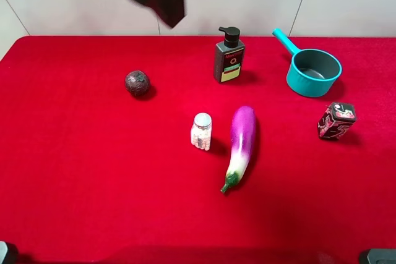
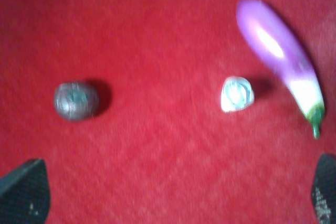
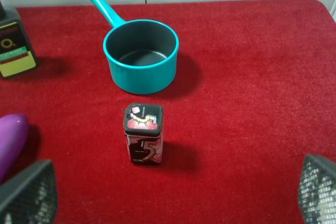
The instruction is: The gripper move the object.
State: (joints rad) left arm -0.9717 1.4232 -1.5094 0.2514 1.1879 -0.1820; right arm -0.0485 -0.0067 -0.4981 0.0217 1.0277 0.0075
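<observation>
Left gripper [image 2: 173,192] hangs high over the far left with its textured black fingers [image 2: 23,192] spread wide, holding nothing. The right gripper [image 3: 173,192] is open too. One small clear bottle [image 1: 202,131] of white pellets, silver-capped, stands mid-cloth just left of one glossy purple eggplant [image 1: 241,145]. One dark ball [image 1: 137,83] sits farther left on the fuzzy red tablecloth [image 1: 93,183].

Both arms hanging high, jaws spread

The black two-fingered left gripper [image 2: 178,192] is hovering blurred with fingertips [image 2: 23,192] wide apart; the black right gripper [image 3: 173,192] is gaping too, holding nothing.
</observation>
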